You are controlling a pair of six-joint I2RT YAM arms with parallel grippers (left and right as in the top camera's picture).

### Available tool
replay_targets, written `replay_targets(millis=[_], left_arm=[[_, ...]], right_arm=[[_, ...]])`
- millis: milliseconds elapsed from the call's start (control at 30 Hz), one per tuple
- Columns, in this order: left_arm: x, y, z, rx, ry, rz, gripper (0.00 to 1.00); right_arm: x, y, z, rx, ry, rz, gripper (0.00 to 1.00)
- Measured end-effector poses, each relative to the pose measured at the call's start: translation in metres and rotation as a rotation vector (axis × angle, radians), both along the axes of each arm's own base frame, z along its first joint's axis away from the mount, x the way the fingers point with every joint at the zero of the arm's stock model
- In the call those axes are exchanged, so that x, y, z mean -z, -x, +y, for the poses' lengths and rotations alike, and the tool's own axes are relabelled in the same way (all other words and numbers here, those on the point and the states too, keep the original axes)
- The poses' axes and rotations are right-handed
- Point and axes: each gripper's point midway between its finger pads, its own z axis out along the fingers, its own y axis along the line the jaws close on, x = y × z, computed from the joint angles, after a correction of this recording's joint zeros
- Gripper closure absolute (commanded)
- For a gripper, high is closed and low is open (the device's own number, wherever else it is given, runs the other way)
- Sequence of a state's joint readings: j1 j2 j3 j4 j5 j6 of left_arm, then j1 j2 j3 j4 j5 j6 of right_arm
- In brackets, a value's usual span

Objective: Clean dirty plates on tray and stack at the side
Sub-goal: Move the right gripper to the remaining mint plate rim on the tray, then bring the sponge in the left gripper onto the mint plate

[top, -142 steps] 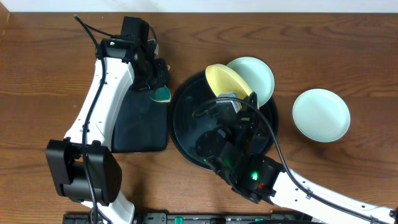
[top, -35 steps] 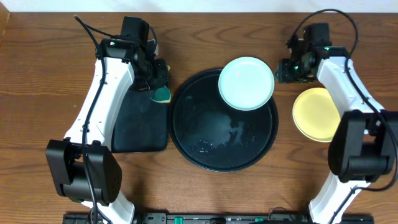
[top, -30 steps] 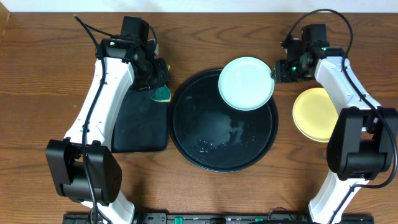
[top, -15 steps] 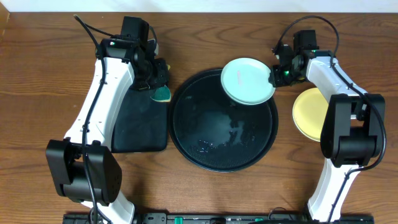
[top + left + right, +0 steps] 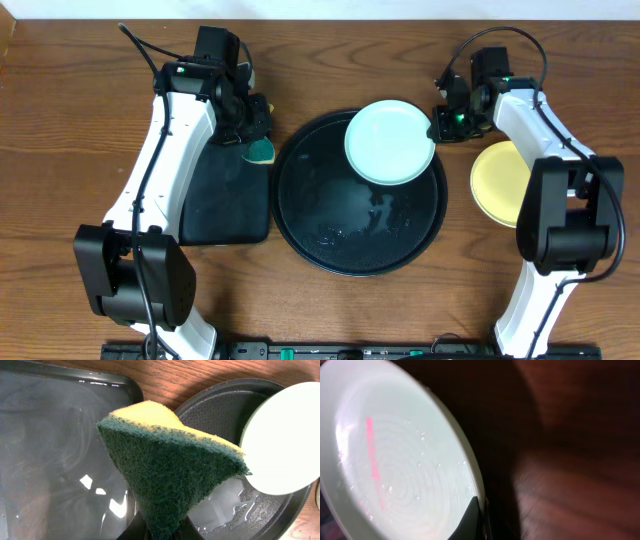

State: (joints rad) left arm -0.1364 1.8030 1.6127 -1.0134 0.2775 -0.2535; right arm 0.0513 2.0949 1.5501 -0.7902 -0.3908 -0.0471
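A pale mint plate (image 5: 390, 142) hangs over the upper right of the large round black tray (image 5: 330, 240). My right gripper (image 5: 436, 127) is shut on its right rim; the right wrist view shows the wet plate (image 5: 395, 470) clamped at its edge between my fingers (image 5: 481, 517). A pale yellow plate (image 5: 505, 184) lies on the table to the right, stacked on something I cannot see. My left gripper (image 5: 258, 140) is shut on a green and yellow sponge (image 5: 170, 465), held above the gap between the rectangular tray and the round tray (image 5: 220, 405). The mint plate also shows in the left wrist view (image 5: 285, 440).
A smaller black rectangular tray (image 5: 225, 205), wet and glossy (image 5: 55, 450), lies left of the round tray. Water droplets sit on the round tray's floor (image 5: 335, 232). Brown wooden table (image 5: 60, 140) all around.
My right gripper moved in from the right, closed on the mint plate's rim and shifted it slightly left over the tray. The yellow plate now lies on the right stack. Left arm unmoved.
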Motion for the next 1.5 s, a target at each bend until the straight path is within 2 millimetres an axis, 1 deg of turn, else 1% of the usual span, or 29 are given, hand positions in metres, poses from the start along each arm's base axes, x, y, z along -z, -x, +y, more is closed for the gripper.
replay_targets(millis=[100, 167, 267, 433, 467, 500, 533, 633, 700, 900, 1067, 1167, 1267, 1367, 1500], left_arm=[[0.0, 0.0, 0.0, 0.0, 0.0, 0.0, 0.93], [0.0, 0.0, 0.0, 0.0, 0.0, 0.0, 0.92], [0.0, 0.0, 0.0, 0.0, 0.0, 0.0, 0.93], [0.0, 0.0, -0.001, 0.002, 0.0, 0.001, 0.93], [0.0, 0.0, -0.001, 0.002, -0.003, 0.0, 0.93], [0.001, 0.001, 0.0, 0.002, -0.01, 0.0, 0.93], [0.001, 0.001, 0.0, 0.004, -0.021, 0.001, 0.93], [0.002, 0.003, -0.004, 0.019, -0.052, 0.0, 0.93], [0.003, 0.005, -0.011, 0.039, -0.073, -0.004, 0.92], [0.003, 0.011, -0.039, 0.105, -0.102, -0.024, 0.93], [0.005, 0.009, -0.072, 0.168, -0.096, -0.084, 0.92], [0.016, 0.013, -0.094, 0.211, -0.093, -0.082, 0.93], [0.031, 0.011, -0.115, 0.243, -0.087, -0.081, 0.93], [0.055, 0.013, -0.132, 0.263, -0.093, -0.048, 0.93], [0.09, 0.024, -0.143, 0.276, -0.12, 0.037, 0.93]], right_arm=[[-0.012, 0.012, 0.009, -0.009, -0.004, 0.027, 0.99], [-0.019, 0.02, 0.019, -0.026, -0.005, 0.04, 0.99], [-0.02, 0.031, 0.037, -0.042, -0.003, 0.071, 0.99], [-0.007, 0.053, 0.066, -0.053, 0.01, 0.135, 0.99], [-0.004, 0.057, 0.068, -0.049, 0.017, 0.144, 0.99], [0.004, 0.062, 0.071, -0.039, 0.033, 0.157, 0.99], [0.006, 0.064, 0.071, -0.035, 0.039, 0.16, 0.99], [0.026, 0.07, 0.072, 0.005, 0.056, 0.167, 0.99], [0.036, 0.075, 0.07, 0.032, 0.053, 0.176, 0.99], [0.039, 0.075, 0.072, 0.089, 0.013, 0.151, 0.99], [0.039, 0.075, 0.073, 0.102, 0.0, 0.14, 0.99], [0.039, 0.075, 0.073, 0.107, -0.003, 0.139, 0.99], [0.039, 0.075, 0.073, 0.11, -0.004, 0.138, 0.99], [0.039, 0.075, 0.073, 0.112, -0.005, 0.139, 0.99], [0.039, 0.075, 0.073, 0.113, -0.005, 0.139, 0.99]])
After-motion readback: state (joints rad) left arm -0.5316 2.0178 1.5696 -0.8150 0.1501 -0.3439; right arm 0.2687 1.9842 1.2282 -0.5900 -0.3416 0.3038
